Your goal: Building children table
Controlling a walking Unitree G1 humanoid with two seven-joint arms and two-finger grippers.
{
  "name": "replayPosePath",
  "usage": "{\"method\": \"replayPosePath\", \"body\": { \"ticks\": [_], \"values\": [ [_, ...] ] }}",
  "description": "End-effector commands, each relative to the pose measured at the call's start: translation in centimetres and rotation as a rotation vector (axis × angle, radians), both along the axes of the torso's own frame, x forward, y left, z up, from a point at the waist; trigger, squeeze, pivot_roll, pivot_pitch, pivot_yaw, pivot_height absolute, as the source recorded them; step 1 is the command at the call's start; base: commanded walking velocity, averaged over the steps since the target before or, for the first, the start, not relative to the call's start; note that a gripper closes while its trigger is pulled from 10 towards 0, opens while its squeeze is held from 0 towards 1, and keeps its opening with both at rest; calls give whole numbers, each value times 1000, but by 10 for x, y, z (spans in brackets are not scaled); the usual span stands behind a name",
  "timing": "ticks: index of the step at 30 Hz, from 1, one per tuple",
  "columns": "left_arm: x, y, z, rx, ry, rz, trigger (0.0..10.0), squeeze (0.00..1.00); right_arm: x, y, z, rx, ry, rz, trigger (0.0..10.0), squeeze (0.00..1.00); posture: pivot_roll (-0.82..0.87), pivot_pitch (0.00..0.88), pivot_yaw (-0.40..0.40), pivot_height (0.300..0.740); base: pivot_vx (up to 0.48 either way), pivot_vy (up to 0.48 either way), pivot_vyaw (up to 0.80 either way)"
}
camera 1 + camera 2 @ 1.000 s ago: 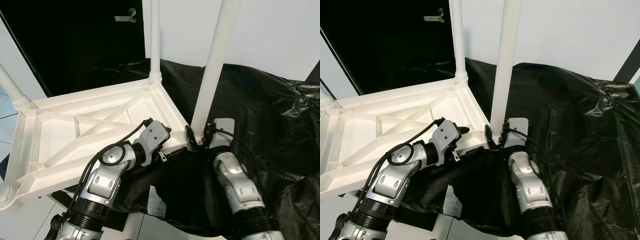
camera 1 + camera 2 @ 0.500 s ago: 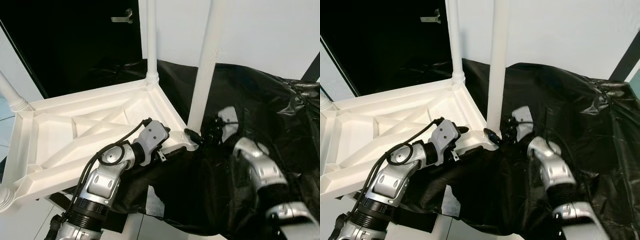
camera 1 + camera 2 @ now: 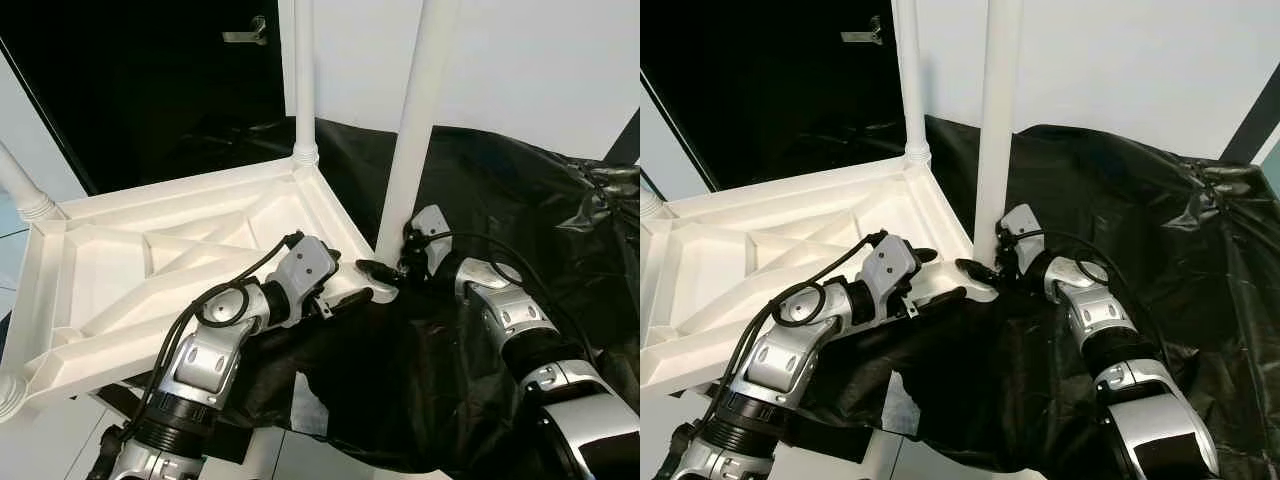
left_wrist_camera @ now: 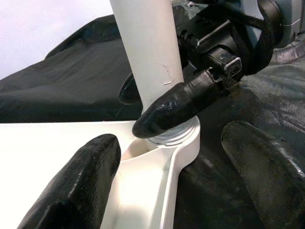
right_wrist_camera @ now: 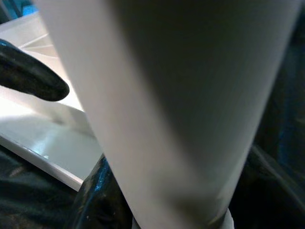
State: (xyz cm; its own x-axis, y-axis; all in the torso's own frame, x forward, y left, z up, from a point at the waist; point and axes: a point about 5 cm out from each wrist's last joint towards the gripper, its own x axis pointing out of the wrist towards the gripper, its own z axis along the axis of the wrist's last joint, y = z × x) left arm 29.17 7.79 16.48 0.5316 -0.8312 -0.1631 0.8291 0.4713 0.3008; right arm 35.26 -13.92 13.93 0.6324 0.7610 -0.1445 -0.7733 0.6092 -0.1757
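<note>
The white children's table (image 3: 150, 255) lies upside down with its ribbed underside up. At its near right corner a white leg (image 3: 415, 110) stands up from the socket. My right gripper (image 3: 390, 262) is shut on the base of this leg; in the left wrist view one of its fingers (image 4: 171, 107) crosses in front of the leg (image 4: 147, 47) just above the socket. In the right wrist view the leg (image 5: 181, 105) sits very close. My left gripper (image 3: 345, 282) is open, its fingers (image 4: 90, 181) straddling the same corner of the table without holding it.
Another leg (image 3: 303, 80) stands at the far corner and two more at the left, one far (image 3: 20, 185) and one near (image 3: 8, 395). A crumpled black plastic sheet (image 3: 520, 200) covers the ground to the right. A dark doorway (image 3: 150, 90) lies behind, beside a white wall (image 3: 540, 60).
My right arm has swung from below the leg round to its right side, the gripper staying at the leg's base. The leg now stands a little more upright. My left arm has barely moved.
</note>
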Motion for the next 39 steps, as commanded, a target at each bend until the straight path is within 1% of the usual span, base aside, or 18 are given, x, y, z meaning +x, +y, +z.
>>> {"method": "replayPosePath", "body": {
  "ticks": [1, 4, 6, 10, 12, 13, 15, 17, 20, 23, 25, 26, 27, 28, 29, 33, 38, 39],
  "values": [
    [2, 4, 0, -3, -21, 84, 10000, 0, 0, -2, -3, 3, 12, -5, 0, 0, 7, 0, -52, 740, 0, 0, 0],
    [1, 3, 0, -4, -19, 82, 10000, 0, 0, -3, -4, 10, 9, -43, 0, 0, 4, 0, -50, 740, 0, 0, 0],
    [2, 3, 0, -4, -18, 80, 10000, 0, 2, -4, -6, 13, 2, -122, 0, 0, 0, 0, -47, 740, 0, 0, 0],
    [2, 3, 0, -2, -16, 74, 10000, 0, 3, -5, -9, 19, -25, -231, 0, 0, -6, 0, -41, 740, 0, 0, 0],
    [2, 3, 0, -2, -16, 74, 10000, 0, 3, -5, -9, 19, -25, -231, 0, 0, -6, 0, -41, 740, 0, 0, 0],
    [1, 3, 0, -2, -15, 72, 10000, 0, 2, -4, -9, 32, -34, -264, 0, 0, -9, 0, -36, 740, 0, 0, 0],
    [0, 3, -1, 1, -12, 63, 10000, 0, 2, -2, -12, 73, -16, -382, 0, 0, -10, 0, -31, 740, 0, 0, 0],
    [0, 3, -1, 5, -11, 59, 10000, 0, -1, 2, -15, 103, -10, -470, 0, 0, -7, 0, -28, 740, 0, 0, 0],
    [-1, 4, -1, 6, -11, 58, 10000, 0, -3, 4, -17, 109, -10, -494, 0, 0, -7, 0, -28, 740, 0, 0, 0],
    [-1, 5, -1, 9, -9, 57, 10000, 0, -9, 13, -21, 121, -24, -597, 0, 0, -4, 0, -27, 740, 0, 0, 0],
    [-1, 5, -1, 9, -9, 57, 10000, 0, -9, 13, -21, 121, -24, -597, 0, 0, -4, 0, -27, 740, 0, 0, 0],
    [-1, 5, -1, 10, -8, 57, 10000, 0, -12, 16, -23, 104, -36, -665, 0, 0, -2, 0, -28, 740, 0, 0, 0],
    [-1, 5, -1, 10, -7, 57, 10000, 0, -15, 19, -27, 116, -25, -737, 0, 0, 0, 0, -30, 740, 0, 0, 0],
    [-1, 5, -1, 10, -7, 57, 10000, 0, -15, 19, -27, 116, -25, -737, 0, 0, 0, 0, -30, 740, 0, 0, 0],
    [-1, 4, -2, 11, -6, 56, 10000, 0, -18, 24, -30, 127, -14, -800, 0, 0, 2, 0, -30, 740, 0, 0, 0],
    [-2, 3, -2, 11, -4, 53, 10000, 0, -22, 29, -30, 157, 1, -840, 0, 0, -4, 0, -25, 740, 0, 0, 0],
    [-3, 1, -3, 15, -2, 43, 10000, 0, -23, 24, -25, 171, -22, -846, 0, 0, -3, 0, -27, 740, 0, 0, 0],
    [-2, 1, -3, 16, -3, 44, 10000, 0, -23, 25, -24, 180, -22, -846, 667, 0, -3, 0, -26, 740, 0, 0, 0]
  ]
}}
